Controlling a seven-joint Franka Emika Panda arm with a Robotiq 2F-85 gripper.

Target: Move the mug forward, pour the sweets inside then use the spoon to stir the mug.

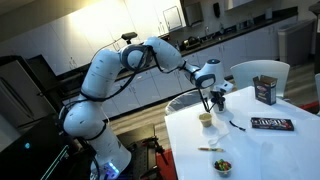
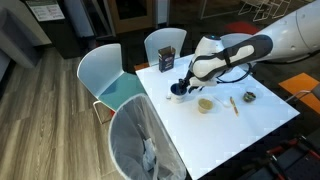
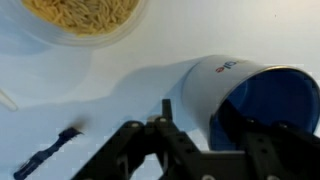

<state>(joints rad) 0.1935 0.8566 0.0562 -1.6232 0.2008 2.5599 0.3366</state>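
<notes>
In the wrist view the mug [image 3: 250,95] lies at the right, with a pale wall carrying a small logo and a deep blue inside. In an exterior view it shows as a white mug [image 2: 178,90] on the white table. My gripper [image 3: 205,120] is down at the mug with its fingers apart: one finger stands just outside the near wall and the other is over the blue inside. It also shows in both exterior views [image 1: 207,95] [image 2: 186,84]. The small cream cup [image 3: 85,15] holds yellowish pasta. The short dark strip [image 3: 55,152] lies on the table to the left.
A pale stick [image 2: 234,103] and a small bowl with dark contents [image 2: 249,97] lie beyond the cream cup [image 2: 205,104]. A dark box [image 2: 166,58] stands near the table's far edge and a flat dark packet [image 1: 272,124] lies nearby. Chairs [image 2: 105,75] surround the table.
</notes>
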